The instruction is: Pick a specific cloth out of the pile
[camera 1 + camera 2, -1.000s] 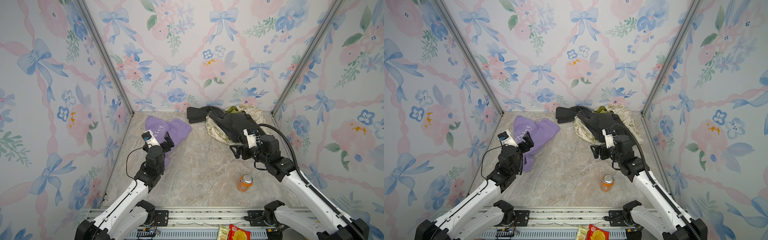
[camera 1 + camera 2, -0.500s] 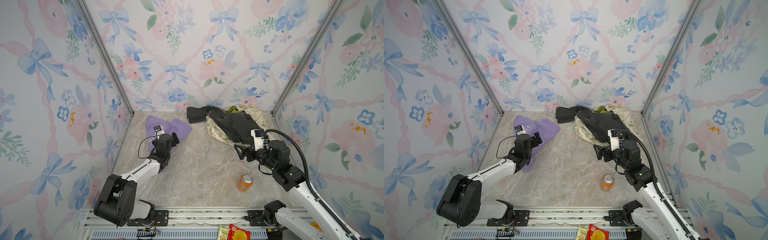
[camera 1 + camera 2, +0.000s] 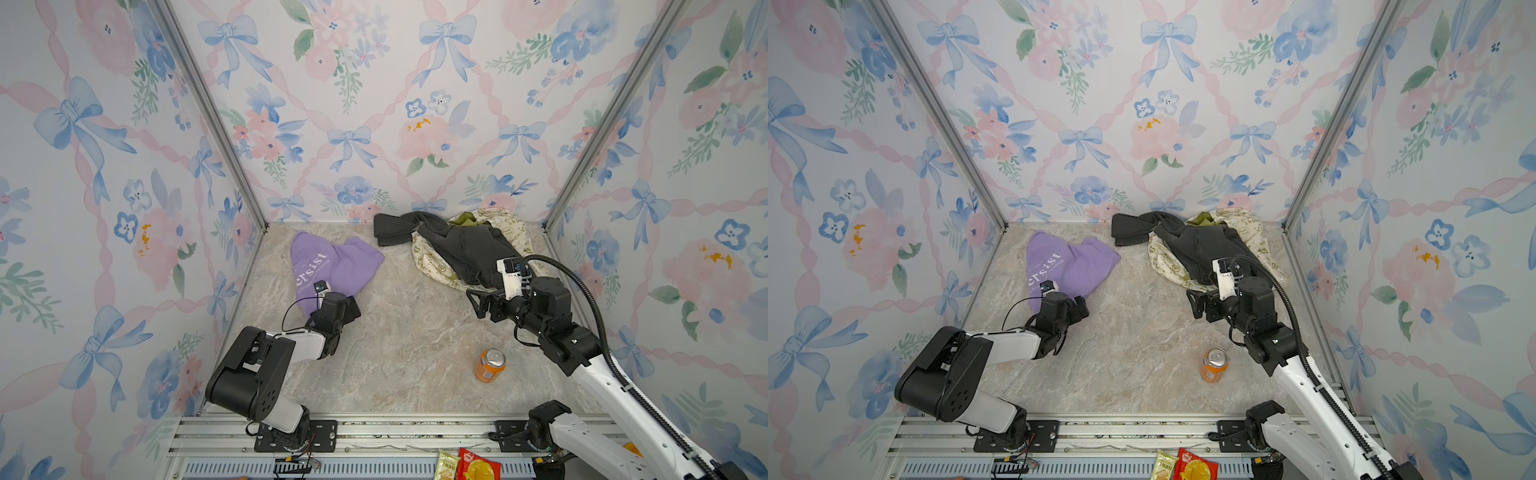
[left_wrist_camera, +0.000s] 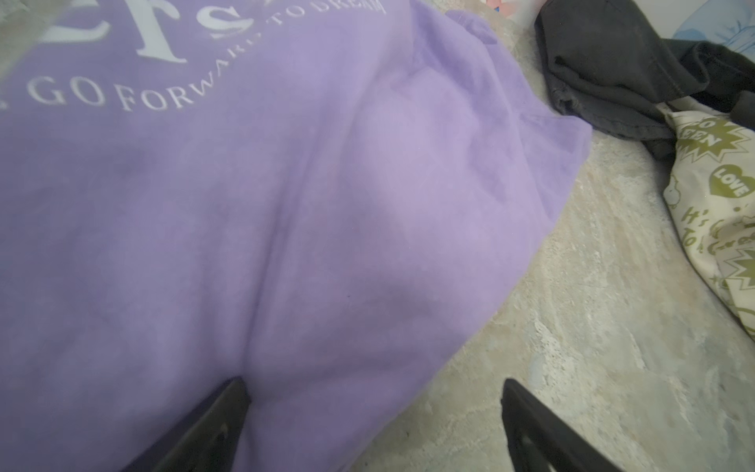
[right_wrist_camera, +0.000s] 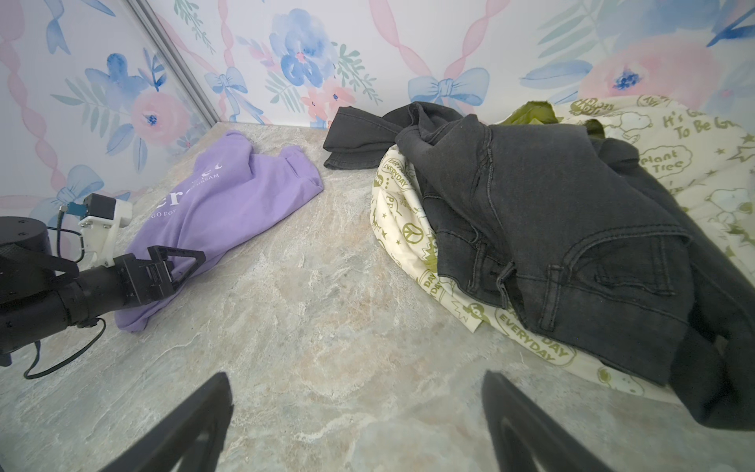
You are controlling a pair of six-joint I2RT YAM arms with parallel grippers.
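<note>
Middle of worktop (image 3: 415, 332) bare: wide lane between my left tool (image 3: 351, 307) and my right tool (image 3: 478, 303), both spread wide, nothing gripped. Cloth (image 3: 336, 266) takes 10 o'clock; one left finger over its edge, other over bare worktop. Pile (image 3: 469, 249) fills 1 o'clock up to back wall, just beyond my right tool. Bare gap between cloth and pile at 12, narrowest by pile's dark end. Orange can (image 3: 489, 365) upright at 5. Walls (image 3: 353, 124) shut three sides.

Crumpled lavender cloth (image 3: 345, 266) (white "ersist" lettering up), left of and apart from the grey-and-cream pile (image 3: 469, 249)
</note>
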